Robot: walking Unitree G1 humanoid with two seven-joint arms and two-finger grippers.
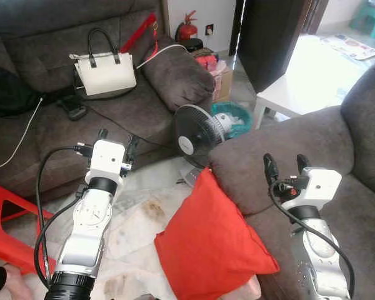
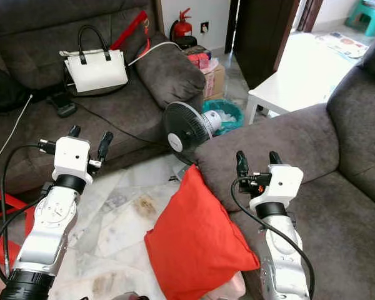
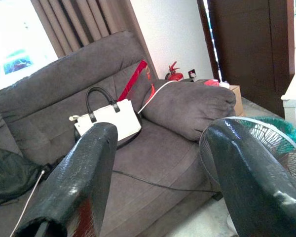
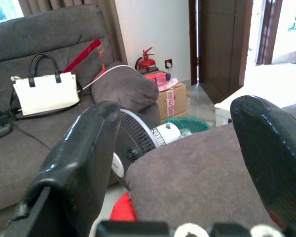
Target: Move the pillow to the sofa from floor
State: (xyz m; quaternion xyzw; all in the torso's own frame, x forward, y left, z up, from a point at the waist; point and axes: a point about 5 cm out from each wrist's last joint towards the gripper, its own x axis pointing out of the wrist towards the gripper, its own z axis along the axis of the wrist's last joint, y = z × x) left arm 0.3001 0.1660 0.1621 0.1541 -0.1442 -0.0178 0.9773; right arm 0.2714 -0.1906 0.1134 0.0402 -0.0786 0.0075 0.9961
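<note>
I am looking down into a living room with a pale, stained stone floor [image 1: 134, 219] and grey seats on two sides. The biggest thing is the long grey couch [image 1: 62, 125] across the back, on my left side. The other big thing is the grey sofa [image 1: 337, 162] on my right, with its fat arm sticking out toward the middle of the room. The red pillow [image 1: 209, 240] is next in size. It is on the floor, standing tilted, and its top corner leans against the front of the sofa arm. Past the sofa there is a white bench [image 1: 303, 84] in bright light. A black and white fan [image 1: 199, 131] stands on the floor between the couch and the sofa, just behind the pillow. A white handbag [image 1: 105, 72] with black handles sits upright on the couch seat. A red stool [image 1: 9, 219] is on the floor at my far left. A small red fire extinguisher [image 1: 187, 28] stands by the back wall. My left gripper [image 1: 115, 145] is up in the air over the floor in front of the couch, its two fingers spread apart and holding nothing. My right gripper [image 1: 286, 165] is up over the sofa arm, near the pillow but not touching it, fingers spread apart too, and holding nothing.
</note>
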